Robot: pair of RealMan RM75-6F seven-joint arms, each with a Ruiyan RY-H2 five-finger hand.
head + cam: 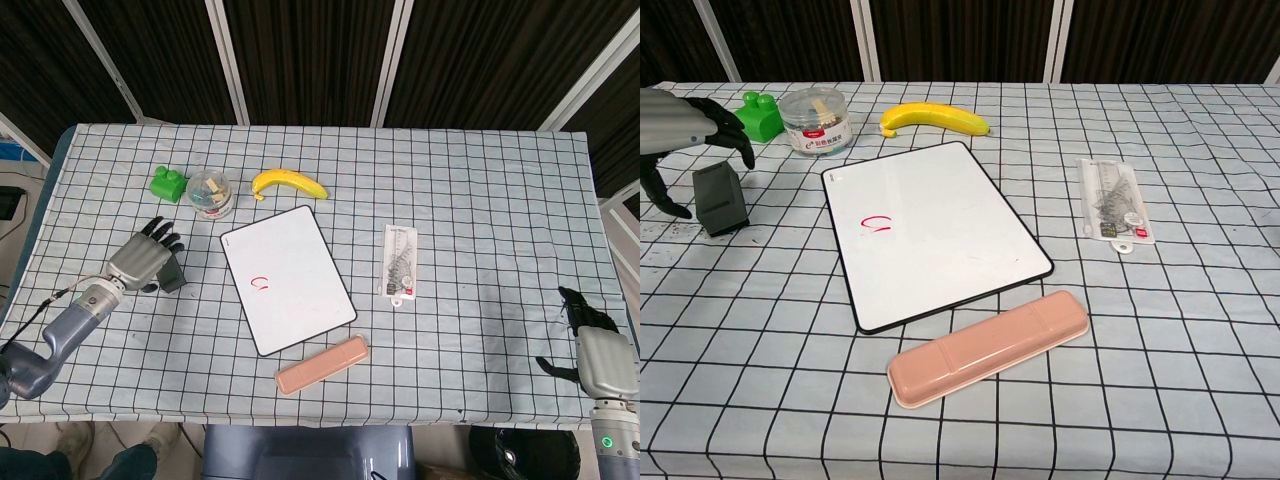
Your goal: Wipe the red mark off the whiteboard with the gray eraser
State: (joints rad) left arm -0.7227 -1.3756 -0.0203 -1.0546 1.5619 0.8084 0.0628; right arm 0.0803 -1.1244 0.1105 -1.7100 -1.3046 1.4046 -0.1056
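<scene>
The whiteboard (288, 278) (933, 230) lies at the table's middle, with a small red mark (261, 285) (875, 223) near its left side. The gray eraser (173, 273) (720, 199) stands upright to the left of the board. My left hand (145, 262) (680, 125) hovers over the eraser with fingers spread, holding nothing; its fingertips reach above and past the eraser's top. My right hand (597, 350) hovers above the table's front right corner, far from the board, fingers loosely apart and empty.
A banana (289, 182), a clear jar (210, 193) and a green block (169, 185) sit behind the board. A packaged ruler set (400, 262) lies to its right. A pink case (323, 364) lies in front of it.
</scene>
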